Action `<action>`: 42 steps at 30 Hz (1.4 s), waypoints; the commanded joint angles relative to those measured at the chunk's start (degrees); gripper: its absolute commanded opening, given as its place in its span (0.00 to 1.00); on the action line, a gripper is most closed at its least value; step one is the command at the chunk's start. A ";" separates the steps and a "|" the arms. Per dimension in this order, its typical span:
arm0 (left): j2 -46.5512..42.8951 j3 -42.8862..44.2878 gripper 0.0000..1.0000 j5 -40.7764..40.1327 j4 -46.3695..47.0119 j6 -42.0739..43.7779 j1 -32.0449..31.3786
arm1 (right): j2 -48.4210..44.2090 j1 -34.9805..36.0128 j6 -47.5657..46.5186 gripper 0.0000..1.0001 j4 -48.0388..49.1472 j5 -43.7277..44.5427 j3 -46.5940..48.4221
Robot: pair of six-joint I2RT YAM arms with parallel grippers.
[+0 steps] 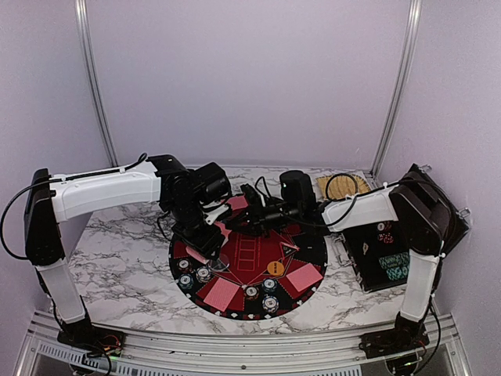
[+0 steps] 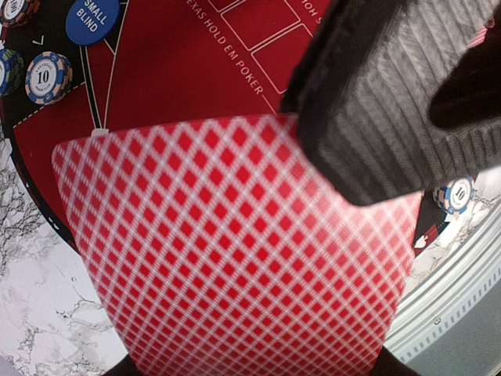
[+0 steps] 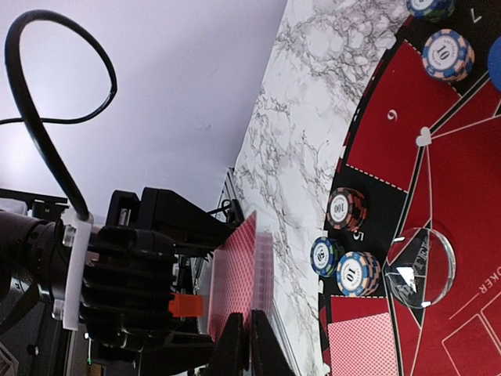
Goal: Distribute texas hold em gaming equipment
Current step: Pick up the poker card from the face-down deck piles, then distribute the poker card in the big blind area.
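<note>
My left gripper (image 1: pixel 205 240) is shut on a red-backed playing card (image 2: pixel 235 251) that fills the left wrist view; the same card (image 1: pixel 198 253) hangs over the mat's left side. My right gripper (image 1: pixel 233 219) is shut, its fingertips (image 3: pixel 235 345) pinching red-backed cards (image 3: pixel 239 282) seen nearly edge-on, right beside the left gripper. Its black finger (image 2: pixel 391 102) covers the far corner of the left gripper's card. Chip stacks (image 1: pixel 185 280) (image 3: pixel 358 272), a clear button (image 3: pixel 420 266), an orange button (image 1: pixel 275 267) and a blue "small blind" button (image 2: pixel 92 19) lie on the mat.
The round black-and-red mat (image 1: pixel 313 251) holds two face-down cards (image 1: pixel 221 294) (image 1: pixel 304 276) and more chip stacks (image 1: pixel 268 304). A black case (image 1: pixel 383 254) stands at the right, a wicker mat (image 1: pixel 342 186) behind it. Marble table (image 1: pixel 117 258) surrounds them.
</note>
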 commanded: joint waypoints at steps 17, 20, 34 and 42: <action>-0.84 -2.04 0.36 0.37 -0.53 0.30 0.50 | -4.40 -3.98 3.50 0.00 4.96 -1.19 -2.95; -0.78 -2.13 0.36 0.37 -0.47 0.40 0.54 | -5.37 -4.98 4.12 0.00 5.54 -1.35 -4.12; -0.61 -2.22 0.36 0.37 -0.01 0.46 0.86 | -12.34 -10.55 7.20 0.00 9.34 -1.88 -12.90; -0.08 -1.46 0.36 0.46 -0.09 0.37 0.95 | -19.36 -15.45 4.38 0.00 6.63 -1.70 -22.89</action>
